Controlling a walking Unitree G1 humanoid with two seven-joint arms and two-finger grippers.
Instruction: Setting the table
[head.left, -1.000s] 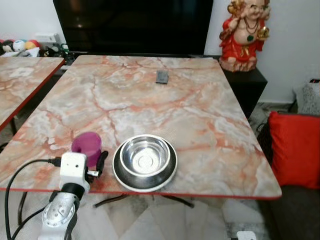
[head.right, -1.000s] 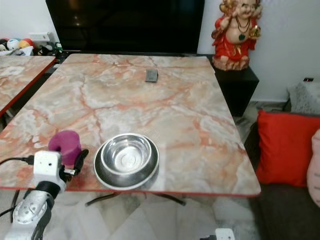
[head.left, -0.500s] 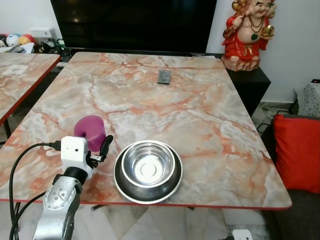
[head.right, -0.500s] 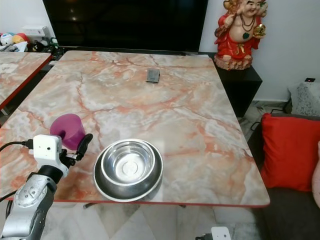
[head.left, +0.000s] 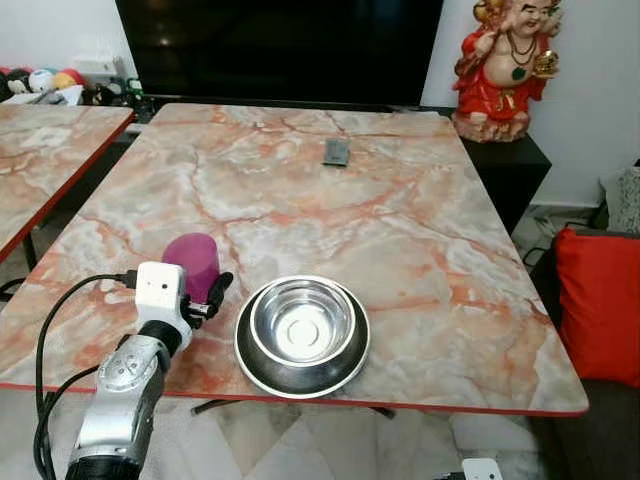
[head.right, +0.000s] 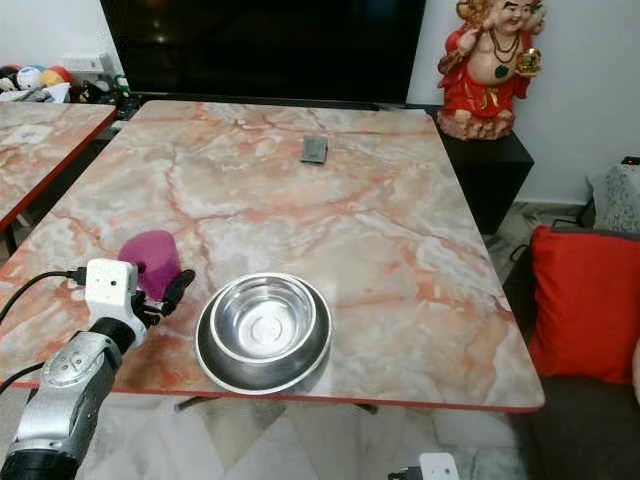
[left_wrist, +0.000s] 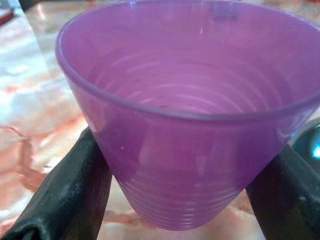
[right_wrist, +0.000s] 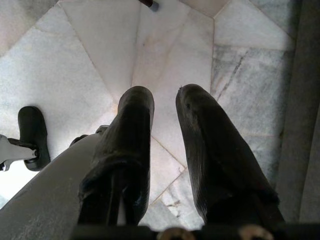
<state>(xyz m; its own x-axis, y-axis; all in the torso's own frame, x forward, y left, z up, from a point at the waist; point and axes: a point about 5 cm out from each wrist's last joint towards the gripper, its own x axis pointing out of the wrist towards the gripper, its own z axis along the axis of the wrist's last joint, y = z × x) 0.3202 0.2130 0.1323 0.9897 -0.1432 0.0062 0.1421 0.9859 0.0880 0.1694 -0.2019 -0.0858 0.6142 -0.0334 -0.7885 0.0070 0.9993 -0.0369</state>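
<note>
The left pincer (head.left: 207, 293) is pinching a purple cup (head.left: 192, 265), one black finger (left_wrist: 75, 192) on each side of it, as the left wrist view shows well. The cup is held in the air above the marble table (head.left: 400, 220), near the front edge, just beside a steel bowl (head.left: 301, 320) that sits in a dark plate (head.left: 300, 372). Cup & bowl seem apart, but the gap is small.

The step in hand, I judge, is placing the cup next to the bowl, i.e. the place setting is nearly ready. Next move calls for lowering the cup onto the table w/o tipping it or pushing it against the bowl.

The right pincer (right_wrist: 162, 125) hangs idle over the tiled floor (right_wrist: 75, 45), fingers slightly apart, holding nothing.

A small dark object (head.left: 336, 152), maybe a remote, lies far on the table.
</note>
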